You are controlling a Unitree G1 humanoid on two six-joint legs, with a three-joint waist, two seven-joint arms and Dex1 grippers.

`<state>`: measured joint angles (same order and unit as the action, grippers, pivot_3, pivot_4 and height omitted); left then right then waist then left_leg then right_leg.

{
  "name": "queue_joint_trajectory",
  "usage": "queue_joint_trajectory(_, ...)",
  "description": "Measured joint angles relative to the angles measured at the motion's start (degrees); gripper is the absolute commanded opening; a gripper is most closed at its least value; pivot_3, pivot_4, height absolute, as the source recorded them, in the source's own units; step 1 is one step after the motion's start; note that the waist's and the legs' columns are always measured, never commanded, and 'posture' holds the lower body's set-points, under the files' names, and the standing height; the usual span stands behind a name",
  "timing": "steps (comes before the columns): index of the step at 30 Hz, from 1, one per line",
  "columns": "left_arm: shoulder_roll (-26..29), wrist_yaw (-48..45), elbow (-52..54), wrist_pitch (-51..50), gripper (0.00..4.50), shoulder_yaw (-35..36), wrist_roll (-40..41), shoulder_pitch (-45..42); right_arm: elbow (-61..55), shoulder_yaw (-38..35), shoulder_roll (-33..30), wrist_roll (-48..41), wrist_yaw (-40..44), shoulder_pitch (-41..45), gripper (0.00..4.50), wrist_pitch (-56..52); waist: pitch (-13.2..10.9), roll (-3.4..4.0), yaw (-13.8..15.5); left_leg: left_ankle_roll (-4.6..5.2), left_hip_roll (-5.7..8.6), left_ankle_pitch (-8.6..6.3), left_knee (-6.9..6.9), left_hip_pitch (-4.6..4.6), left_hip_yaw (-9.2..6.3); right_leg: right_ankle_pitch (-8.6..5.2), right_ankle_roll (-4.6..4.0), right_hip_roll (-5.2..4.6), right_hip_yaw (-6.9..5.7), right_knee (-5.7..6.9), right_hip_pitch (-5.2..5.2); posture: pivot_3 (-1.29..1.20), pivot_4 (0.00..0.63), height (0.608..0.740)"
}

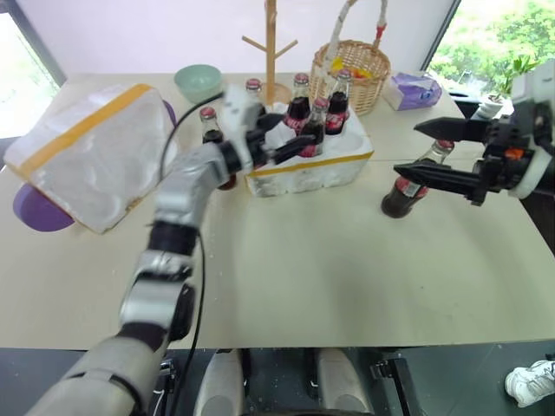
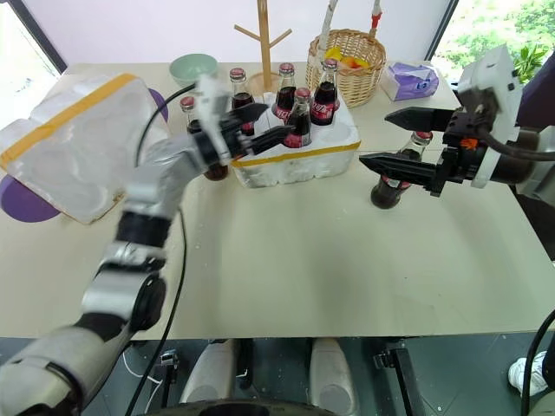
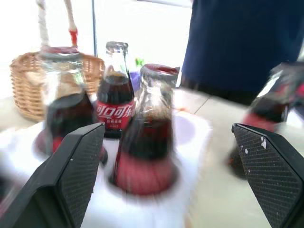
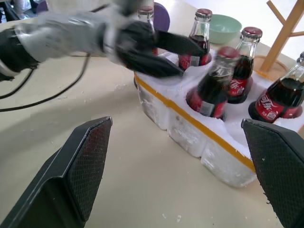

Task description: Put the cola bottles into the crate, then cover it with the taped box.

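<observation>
While four cola bottles (image 2: 299, 113) stand in the crate (image 2: 303, 152) mid-bench, one waits left of it and one right. Left tool (image 2: 260, 132) gapes empty at the crate; right tool (image 2: 390, 139) hovers wide near the right-hand bottle (image 2: 395, 182). Taped box (image 2: 74, 143) sits far left.

We see our right pincer (image 4: 178, 178) with its two black fingers spread wide over the desk (image 4: 114, 156). Beyond stands the crate (image 4: 199, 128) with cola bottles (image 4: 213, 88) seated in its holes. The left pincer (image 4: 161, 54) hovers open at its near corner, before a green bowl (image 4: 223, 28).
</observation>
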<state>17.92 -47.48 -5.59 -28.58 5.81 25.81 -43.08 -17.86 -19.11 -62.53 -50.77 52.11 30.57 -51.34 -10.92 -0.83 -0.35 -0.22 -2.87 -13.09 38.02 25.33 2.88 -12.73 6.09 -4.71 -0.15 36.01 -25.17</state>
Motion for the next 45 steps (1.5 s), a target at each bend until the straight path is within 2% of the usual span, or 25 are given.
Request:
queue_joint_trajectory(2,4.9,1.0,9.43,-5.0,4.46,3.02,2.87,7.05,0.07,-0.04,0.39,0.15,-0.05,-0.92,4.5,0.25,0.01,0.02,-0.1,-0.04,0.01,0.02,0.05,-0.05,0.01,0.0,0.0,0.0,-0.01,0.05,0.06,0.0,0.15,0.74)
queue_joint_trajectory(4,6.51,3.78,12.8,-7.82,4.46,5.3,3.92,9.92,0.1,0.04,0.83,0.26,-0.21,-0.82,4.5,0.58,0.01,0.02,0.4,-0.06,0.02,0.04,0.15,-0.07,0.0,-0.01,-0.02,-0.01,-0.02,0.0,0.14,0.0,0.15,0.74)
queue_joint_trajectory(8,7.62,11.05,11.85,-8.84,4.46,7.95,2.3,11.71,0.17,0.55,1.79,0.37,-0.74,-0.34,4.5,0.62,0.02,-0.02,1.18,-0.09,0.04,0.04,0.22,-0.23,0.0,-0.13,-0.25,-0.02,-0.01,-0.19,0.45,0.0,0.15,0.74)
queue_joint_trajectory(11,6.55,16.95,4.23,-5.58,4.46,7.9,-1.66,8.07,0.3,1.19,2.96,0.49,-1.29,0.47,4.5,0.63,0.02,-0.03,1.3,-0.08,0.07,0.04,0.22,-0.21,-0.01,-0.12,-0.22,-0.02,-0.02,-0.24,0.48,0.0,0.15,0.74)
queue_joint_trajectory(13,6.12,17.76,0.59,-3.34,4.46,7.05,-3.11,6.28,0.36,1.28,3.02,0.48,-1.58,0.58,4.5,0.62,0.02,-0.03,1.17,-0.08,0.07,0.04,0.19,-0.21,0.0,-0.06,-0.12,-0.01,-0.01,-0.27,0.48,0.0,0.15,0.74)
queue_joint_trajectory(22,5.0,12.59,-17.03,7.59,4.46,0.22,-8.83,0.17,0.26,1.28,3.62,-0.03,-2.79,0.99,4.5,0.41,0.02,-0.03,0.93,-0.07,0.06,0.04,0.14,-0.22,0.01,0.0,-0.02,0.0,-0.02,-0.25,0.43,0.0,0.15,0.74)
queue_joint_trajectory(32,3.05,11.3,-33.4,18.39,4.46,-0.85,-12.9,-5.09,0.32,1.29,3.61,-0.12,-2.83,1.51,4.5,0.24,0.02,-0.04,1.14,-0.07,0.06,0.04,0.14,-0.18,0.02,0.0,-0.01,-0.01,-0.02,-0.27,0.42,0.0,0.15,0.74)
queue_joint_trajectory(35,1.55,11.54,-35.64,20.85,3.67,-0.79,-12.91,-5.33,0.23,1.28,3.57,-0.36,-2.07,1.47,4.5,-0.43,0.02,-0.04,1.08,-0.07,0.06,0.04,0.14,-0.18,0.01,0.01,-0.01,-0.01,-0.02,-0.25,0.4,0.0,0.15,0.74)
queue_joint_trajectory(37,1.5,11.53,-35.84,21.55,2.81,-0.54,-12.91,-5.16,-0.43,1.05,3.2,-2.53,-0.72,0.86,4.5,-1.95,0.02,-0.04,1.05,-0.07,0.05,0.04,0.12,-0.18,0.01,0.01,0.0,0.0,-0.02,-0.22,0.38,0.0,0.15,0.74)
queue_joint_trajectory(42,3.52,10.21,-31.88,19.6,2.81,-0.47,-12.6,-2.92,-3.53,0.44,2.48,-4.55,1.24,-0.79,4.5,-3.05,0.01,-0.06,0.76,-0.07,0.04,0.04,0.12,-0.15,0.01,0.01,0.0,0.0,-0.02,-0.13,0.29,0.0,0.15,0.74)
queue_joint_trajectory(45,7.36,7.39,-24.68,12.05,2.81,1.03,-8.9,0.2,-3.8,0.26,2.47,-4.51,1.02,-0.9,4.5,-2.87,-0.01,-0.08,0.53,-0.07,0.02,0.04,0.12,-0.04,0.01,0.01,0.0,0.0,-0.02,-0.03,0.12,0.0,0.15,0.74)
